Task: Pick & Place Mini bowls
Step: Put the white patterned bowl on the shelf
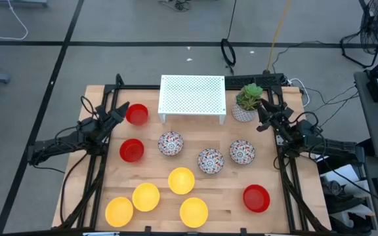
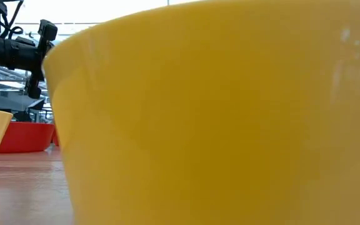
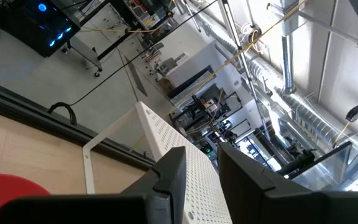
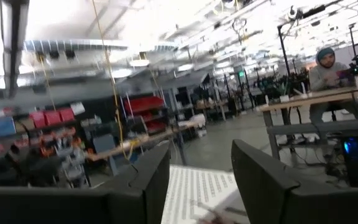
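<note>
Bowls (image 1: 181,180) on the table, apart from both jaws, parted and empty, left jaws (image 1: 119,115) nearest a red bowl (image 1: 136,114).

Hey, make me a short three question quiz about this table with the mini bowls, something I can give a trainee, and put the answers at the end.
1. How many yellow bowls sit on the table?
2. True or false: the left hand is holding a red bowl.
3. Multiple choice: what stands right beside the potted plant?
A. the white perforated rack
B. a floral bowl
C. a yellow bowl

Key:
1. Four.
2. False. The left hand hovers open by the red bowl at the table's far left; the right hand is open and empty too.
3. A.
</note>
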Controlling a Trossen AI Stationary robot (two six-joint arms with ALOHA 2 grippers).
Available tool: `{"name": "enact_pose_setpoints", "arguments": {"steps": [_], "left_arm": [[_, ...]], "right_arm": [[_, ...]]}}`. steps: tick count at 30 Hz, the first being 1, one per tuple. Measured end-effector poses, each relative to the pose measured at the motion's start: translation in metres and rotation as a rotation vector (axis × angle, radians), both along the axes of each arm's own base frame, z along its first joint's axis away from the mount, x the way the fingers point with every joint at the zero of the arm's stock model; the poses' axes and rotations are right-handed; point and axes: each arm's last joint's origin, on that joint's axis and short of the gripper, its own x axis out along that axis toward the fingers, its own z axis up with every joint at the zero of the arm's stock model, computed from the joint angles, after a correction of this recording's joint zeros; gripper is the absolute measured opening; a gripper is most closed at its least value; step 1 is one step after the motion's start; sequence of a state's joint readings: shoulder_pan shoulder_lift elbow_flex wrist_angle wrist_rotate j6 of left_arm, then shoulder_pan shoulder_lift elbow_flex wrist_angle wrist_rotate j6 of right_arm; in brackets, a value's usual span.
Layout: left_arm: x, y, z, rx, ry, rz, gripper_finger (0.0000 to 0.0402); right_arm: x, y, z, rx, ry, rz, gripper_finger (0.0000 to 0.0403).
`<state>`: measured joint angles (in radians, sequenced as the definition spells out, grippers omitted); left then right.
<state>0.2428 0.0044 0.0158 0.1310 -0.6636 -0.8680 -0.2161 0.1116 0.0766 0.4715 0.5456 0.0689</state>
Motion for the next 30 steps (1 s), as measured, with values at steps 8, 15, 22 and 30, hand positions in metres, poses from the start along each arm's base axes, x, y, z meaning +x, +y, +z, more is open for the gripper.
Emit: {"name": "enact_pose_setpoints", "arguments": {"steps": [8,15,22,30], "left_arm": [[0.000,0.000,0.000,0.000,0.000,0.000,0.0093],[0.000,0.000,0.000,0.000,0.001,0.000,0.0093],[0.000,0.000,0.000,0.000,0.001,-0.001,0.0093],[0.000,0.000,0.000,0.000,0.000,-0.001,0.0093]], "right_arm": [[0.013,-0.003,0.026,-0.005,0.179,-0.013,0.0160],[0.040,-0.003,0.048,0.029,0.336,0.100,0.0160],[0.078,0.007,0.067,0.088,0.619,0.224,0.0160],[0.108,0.029,0.068,0.325,0.897,0.303,0.0160]]}}
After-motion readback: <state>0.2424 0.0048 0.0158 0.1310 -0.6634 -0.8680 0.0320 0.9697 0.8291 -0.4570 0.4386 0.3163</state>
